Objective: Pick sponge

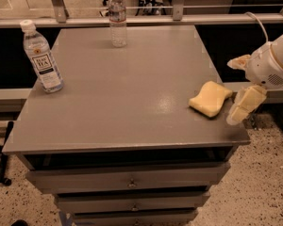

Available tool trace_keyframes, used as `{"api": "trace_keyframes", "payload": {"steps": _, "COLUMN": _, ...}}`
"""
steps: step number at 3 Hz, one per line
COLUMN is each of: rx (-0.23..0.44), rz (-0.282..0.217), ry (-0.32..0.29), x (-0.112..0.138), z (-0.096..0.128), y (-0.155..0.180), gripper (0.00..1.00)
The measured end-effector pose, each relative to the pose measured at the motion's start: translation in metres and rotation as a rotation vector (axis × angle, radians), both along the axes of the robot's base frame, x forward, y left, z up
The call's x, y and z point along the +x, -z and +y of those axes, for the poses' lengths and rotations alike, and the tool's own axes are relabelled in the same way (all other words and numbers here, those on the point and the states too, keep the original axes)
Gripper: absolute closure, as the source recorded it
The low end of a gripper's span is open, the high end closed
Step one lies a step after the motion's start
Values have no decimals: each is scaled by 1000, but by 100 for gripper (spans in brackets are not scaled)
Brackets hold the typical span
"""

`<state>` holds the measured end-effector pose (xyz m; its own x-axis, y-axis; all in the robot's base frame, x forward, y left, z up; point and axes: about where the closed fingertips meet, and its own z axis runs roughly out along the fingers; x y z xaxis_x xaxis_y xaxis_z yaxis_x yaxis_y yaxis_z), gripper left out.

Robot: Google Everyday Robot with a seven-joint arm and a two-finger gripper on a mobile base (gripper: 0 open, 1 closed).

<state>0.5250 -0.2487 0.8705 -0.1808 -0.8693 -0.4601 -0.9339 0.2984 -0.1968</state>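
The sponge [210, 98], a pale yellow foam block with wavy edges, lies flat on the grey table top [132, 88] near its right edge. My gripper [241, 84] hangs from the white arm at the right, just past the table's right edge and right of the sponge. It is open. One yellowish padded finger [245, 105] sits close to the sponge's right end. The other finger [238, 61] is farther back. Nothing is between them and neither touches the sponge.
A labelled water bottle [41, 56] stands at the table's left edge. A second water bottle [117, 19] stands at the back centre. Drawers [129, 182] sit under the table top. A metal rail [146, 8] runs behind the table.
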Motion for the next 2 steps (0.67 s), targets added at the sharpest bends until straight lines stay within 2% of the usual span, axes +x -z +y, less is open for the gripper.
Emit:
{"api": "trace_keyframes", "payload": {"steps": 1, "rx": 26, "rz": 27, "ry": 15, "x": 5, "z": 2, "y": 17, "gripper": 0}}
{"api": "trace_keyframes", "payload": {"steps": 2, "rx": 53, "rz": 66, "ry": 34, "x": 10, "z": 10, "y": 32, "gripper": 16}}
